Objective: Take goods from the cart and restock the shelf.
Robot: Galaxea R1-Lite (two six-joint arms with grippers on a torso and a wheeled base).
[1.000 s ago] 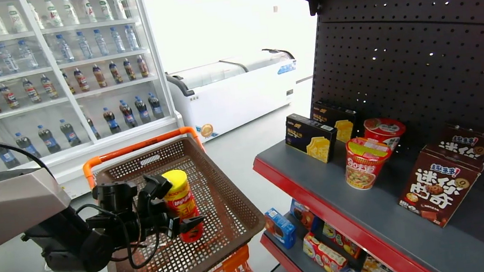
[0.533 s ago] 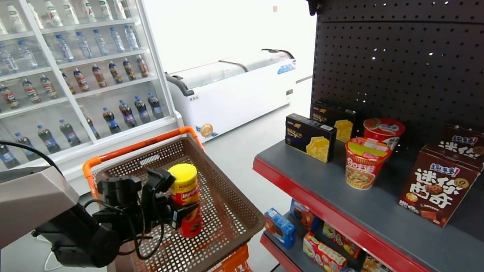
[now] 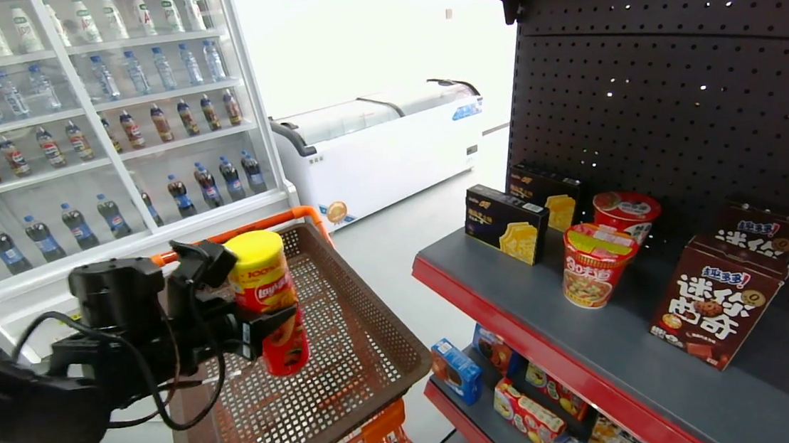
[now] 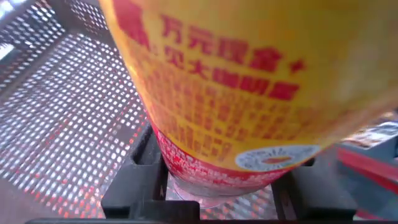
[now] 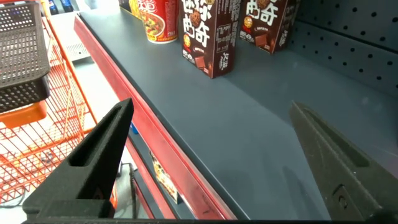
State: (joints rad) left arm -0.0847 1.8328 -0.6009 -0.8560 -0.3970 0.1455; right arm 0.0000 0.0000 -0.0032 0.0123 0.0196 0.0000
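Left gripper (image 3: 251,292) clamped on the yellow-red chip can (image 3: 260,265). Can upright, above the brown cart basket (image 3: 376,337), seemingly clear of its floor. Right gripper (image 5: 211,111) spread wide over the grey shelf (image 5: 249,134), near the brown boxes (image 5: 208,31).

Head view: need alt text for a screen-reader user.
The left gripper holds a yellow-and-red chip can above the brown cart basket. To the right, a grey shelf carries two noodle cups and dark snack boxes; a drinks cooler stands behind.
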